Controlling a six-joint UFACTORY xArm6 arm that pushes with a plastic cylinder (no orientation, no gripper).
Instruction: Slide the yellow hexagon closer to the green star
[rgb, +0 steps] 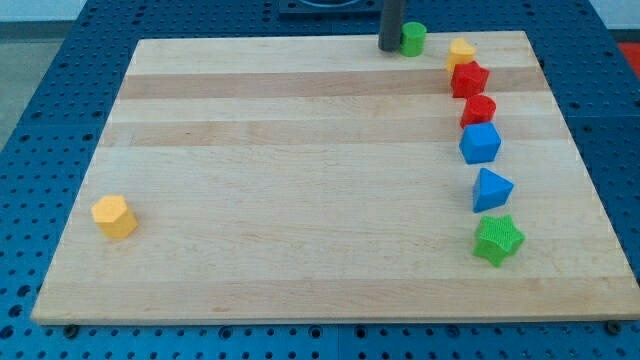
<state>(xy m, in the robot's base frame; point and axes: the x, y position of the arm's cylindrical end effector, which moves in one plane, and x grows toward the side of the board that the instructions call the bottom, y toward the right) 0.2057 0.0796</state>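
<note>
The rod has no claw to open or close; it ends in a plain tip, which rests at the top edge of the wooden board, touching or just beside a green cylinder. The yellow hexagon sits alone near the lower left corner, well apart from the green star at the lower right. Nothing has been pushed yet by the look of it, so this seems the approach step. The tip would need to travel to the hexagon's left side, then shove it rightward along the bottom, keeping below the blue triangular block.
</note>
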